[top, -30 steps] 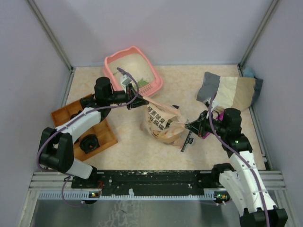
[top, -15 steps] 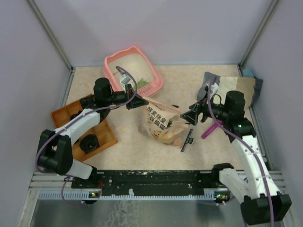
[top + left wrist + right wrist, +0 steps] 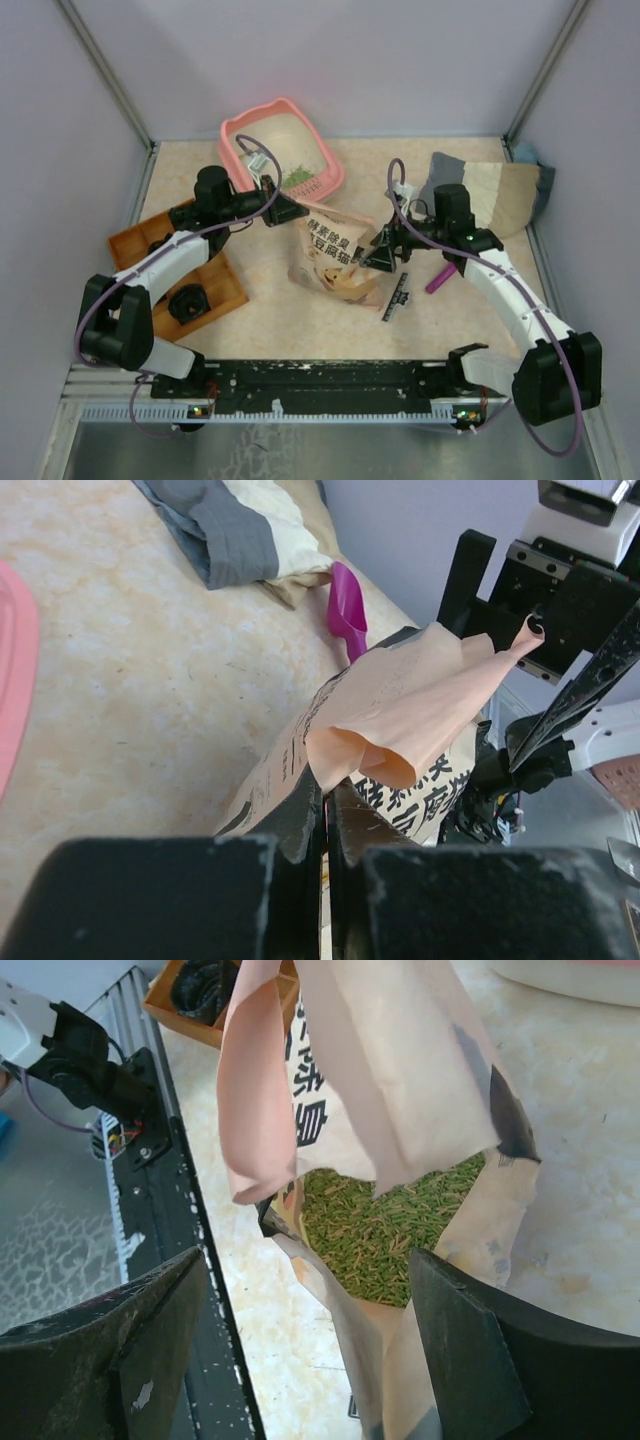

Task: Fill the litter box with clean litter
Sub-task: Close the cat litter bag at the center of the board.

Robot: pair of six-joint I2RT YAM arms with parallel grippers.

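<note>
The salmon-pink litter box stands at the back left with a little clean litter in its near corner. My left gripper is shut on the top flap of the beige paper bag, pinching it between the fingers. More green clean litter fills the bag's open mouth. My right gripper stands open at that mouth, and the bag's near wall rises between its wide-apart fingers. The magenta scoop lies loose on the table.
An orange compartmented tray with a black round thing sits at the left, under the left arm. A folded grey and beige cloth lies at the back right. A black strip rests just right of the bag.
My right gripper has opened, let go of the bag's edge and swung left to the bag's mouth. The left gripper still holds the bag's flap.
</note>
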